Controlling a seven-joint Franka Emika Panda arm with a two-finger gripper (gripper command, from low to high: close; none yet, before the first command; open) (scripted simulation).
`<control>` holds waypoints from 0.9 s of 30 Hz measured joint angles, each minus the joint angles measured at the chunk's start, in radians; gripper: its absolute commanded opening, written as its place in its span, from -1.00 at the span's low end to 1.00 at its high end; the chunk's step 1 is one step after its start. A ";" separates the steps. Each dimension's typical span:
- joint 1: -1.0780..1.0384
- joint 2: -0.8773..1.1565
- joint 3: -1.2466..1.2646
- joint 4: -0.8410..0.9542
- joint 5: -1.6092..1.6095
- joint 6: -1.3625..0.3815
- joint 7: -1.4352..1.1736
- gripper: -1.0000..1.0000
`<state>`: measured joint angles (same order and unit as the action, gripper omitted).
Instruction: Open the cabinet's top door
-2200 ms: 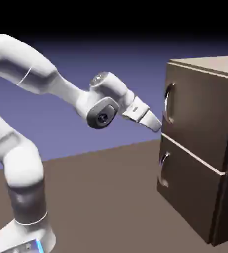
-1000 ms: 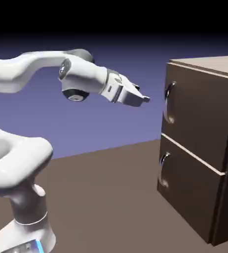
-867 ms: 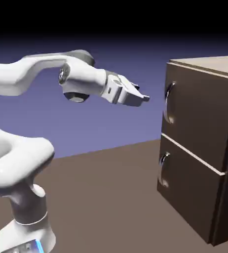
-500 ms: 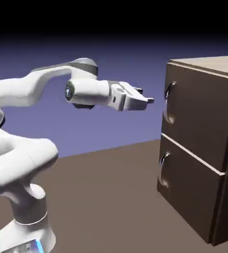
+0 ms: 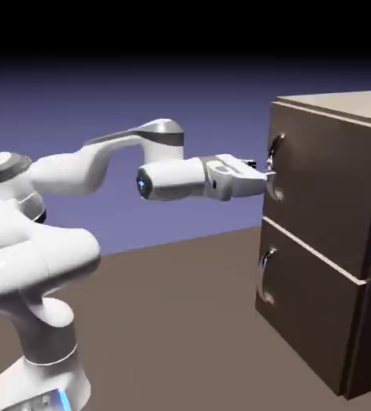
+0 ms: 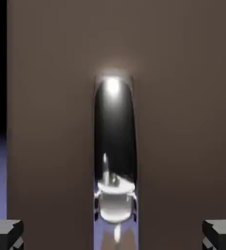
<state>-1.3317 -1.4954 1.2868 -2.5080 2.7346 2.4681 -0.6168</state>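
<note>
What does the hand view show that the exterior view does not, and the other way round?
Only the hand view: the gripper seen from behind its fingertips, spread wide apart, one on each side of the upper handle, with reflections on the handle's glossy face.

Only the exterior view: the white arm and its base, the cabinet's top, the lower door and the lower handle.

Both: the top door, its handle and the gripper's fingertips near it, against a blue-violet backdrop.
</note>
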 measured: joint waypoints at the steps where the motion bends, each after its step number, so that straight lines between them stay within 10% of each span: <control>1: 0.000 0.000 0.000 0.000 0.000 0.000 0.000 -1.00; 27: -0.035 0.117 -0.457 -0.498 -0.368 -1.088 -0.271 -1.00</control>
<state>-1.3663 -1.3781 0.8297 -3.0058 2.3664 1.3800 -0.8875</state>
